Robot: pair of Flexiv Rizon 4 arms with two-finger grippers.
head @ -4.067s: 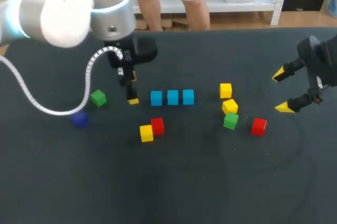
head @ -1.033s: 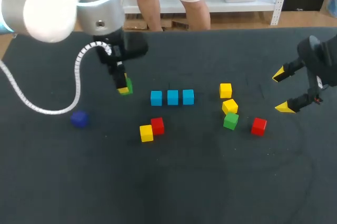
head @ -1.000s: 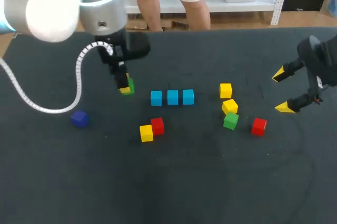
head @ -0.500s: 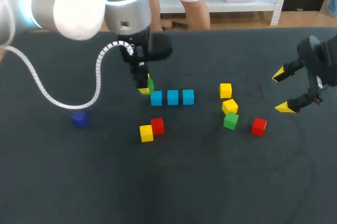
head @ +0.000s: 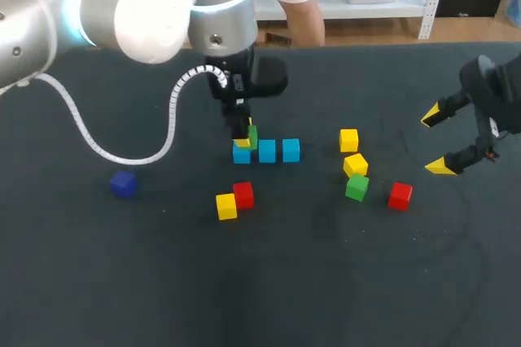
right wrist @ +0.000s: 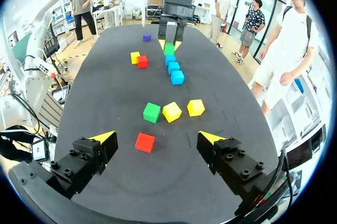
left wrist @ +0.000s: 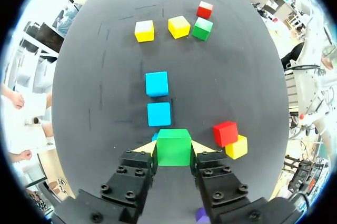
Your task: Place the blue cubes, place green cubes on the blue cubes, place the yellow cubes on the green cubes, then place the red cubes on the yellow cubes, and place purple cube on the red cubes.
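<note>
My left gripper [head: 244, 137] is shut on a green cube [left wrist: 174, 147] and holds it just over the left end of a row of three blue cubes [head: 267, 151]. In the left wrist view that end blue cube [left wrist: 155, 136] is mostly hidden under the green one, and the other two lie ahead of the fingers. A second green cube [head: 356, 187] lies at the right among two yellow cubes [head: 355, 164] and a red cube [head: 400, 195]. Another red cube [head: 243, 195] and yellow cube [head: 226, 206] sit in front of the row. The purple cube [head: 123, 184] is far left. My right gripper [head: 437, 142] hangs open at the right, holding nothing.
The dark table [head: 269, 282] has wide bare cloth in front of the cubes. From the right wrist view the red cube [right wrist: 145, 142] lies closest ahead of the right gripper [right wrist: 157, 138].
My left arm has carried the green cube rightward from the table's left part to above the leftmost blue cube. The right arm has not moved.
</note>
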